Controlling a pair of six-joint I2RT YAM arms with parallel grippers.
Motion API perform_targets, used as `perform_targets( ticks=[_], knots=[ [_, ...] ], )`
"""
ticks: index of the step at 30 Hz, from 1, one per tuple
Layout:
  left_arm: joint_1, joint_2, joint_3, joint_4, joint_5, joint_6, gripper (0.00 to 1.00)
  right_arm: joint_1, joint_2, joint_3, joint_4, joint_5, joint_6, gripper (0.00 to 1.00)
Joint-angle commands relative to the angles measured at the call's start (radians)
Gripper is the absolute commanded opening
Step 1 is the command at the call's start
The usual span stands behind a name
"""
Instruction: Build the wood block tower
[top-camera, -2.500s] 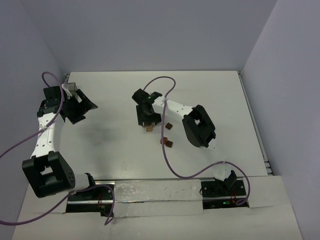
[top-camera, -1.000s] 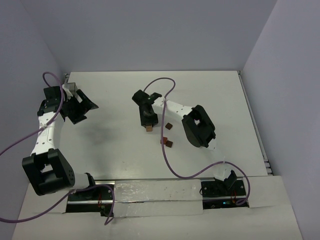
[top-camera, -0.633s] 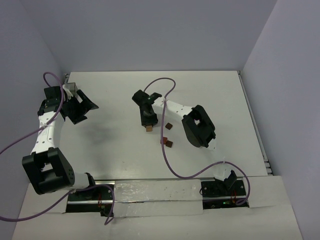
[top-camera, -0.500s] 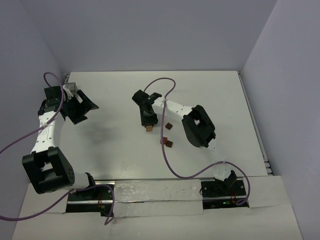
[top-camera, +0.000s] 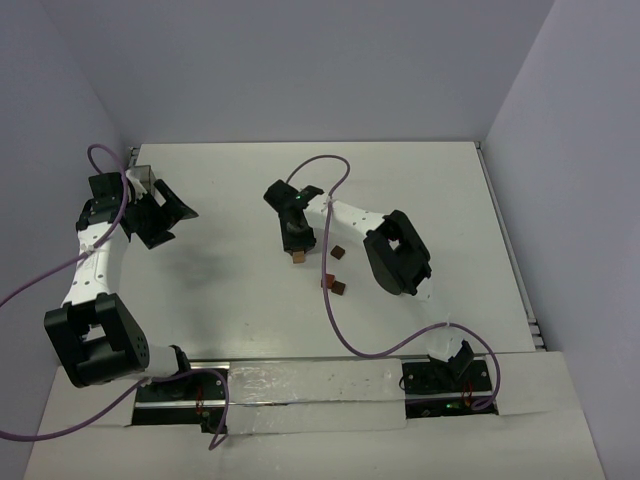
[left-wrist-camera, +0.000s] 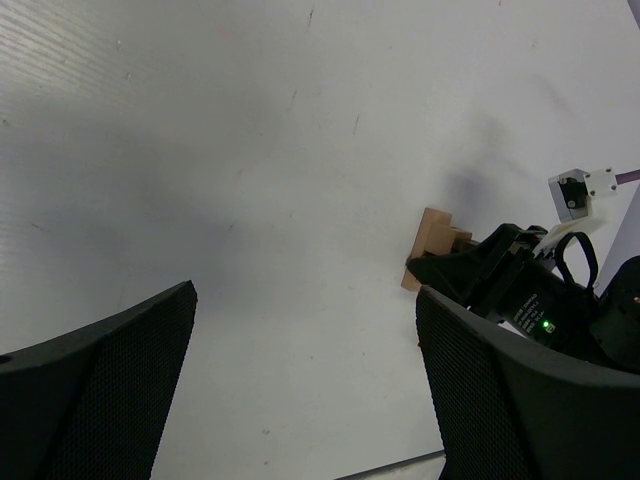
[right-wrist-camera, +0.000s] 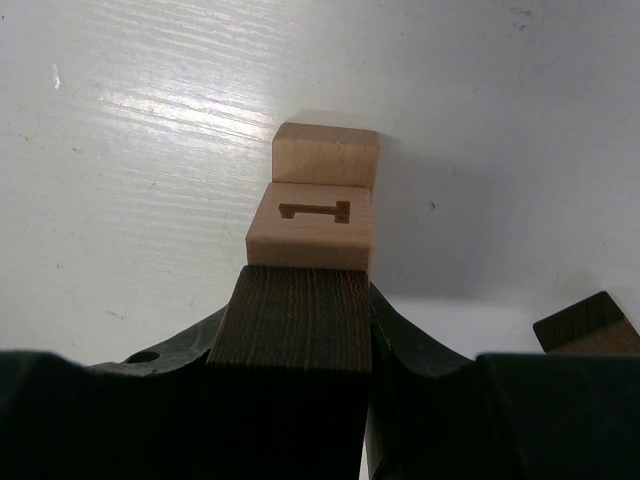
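The right gripper (right-wrist-camera: 290, 350) is clamped on a dark block (right-wrist-camera: 295, 310), one finger pressed to each side. The fingertips are hidden behind the block, and its near end is lost in shadow. Just beyond it stands the wood block tower (right-wrist-camera: 312, 222), seen end-on as two tan blocks, the nearer one with a mark cut into its face. I cannot tell whether the dark block rests on the tower or hangs a hair off it. To the tower's right a loose dark piece (right-wrist-camera: 585, 325) is cut off by the frame edge.

The right arm (top-camera: 395, 255) folds its elbow to the right of the tower and runs its forearm back to the wrist above it, with a purple cable (top-camera: 335, 320) looping alongside.

Well to the left of the tower, the left gripper (left-wrist-camera: 305, 300) is raised, jaws wide apart and holding nothing, facing the tower across the table (left-wrist-camera: 200, 150).
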Motion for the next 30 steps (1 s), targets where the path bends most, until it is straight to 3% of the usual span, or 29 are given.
perform_targets(
  ticks=[1,9,12,18,30],
  knots=[
    [0.009,-0.001,0.011,0.038,0.017,0.025,0.97,-0.008,-0.028,-0.035,0.009,0.019,-0.037,0.36],
    [0.009,-0.001,0.011,0.038,0.024,0.025,0.97,-0.013,-0.031,-0.046,0.015,-0.001,-0.066,0.36],
    [0.009,0.004,0.012,0.037,0.024,0.027,0.97,-0.013,-0.031,-0.044,0.012,-0.004,-0.056,0.54],
    [0.009,0.004,0.014,0.035,0.026,0.028,0.97,-0.014,-0.031,-0.041,0.008,-0.008,-0.035,0.72],
    [0.009,0.01,0.013,0.038,0.031,0.025,0.97,-0.012,-0.008,0.017,-0.005,0.044,0.01,0.75]
  ],
)
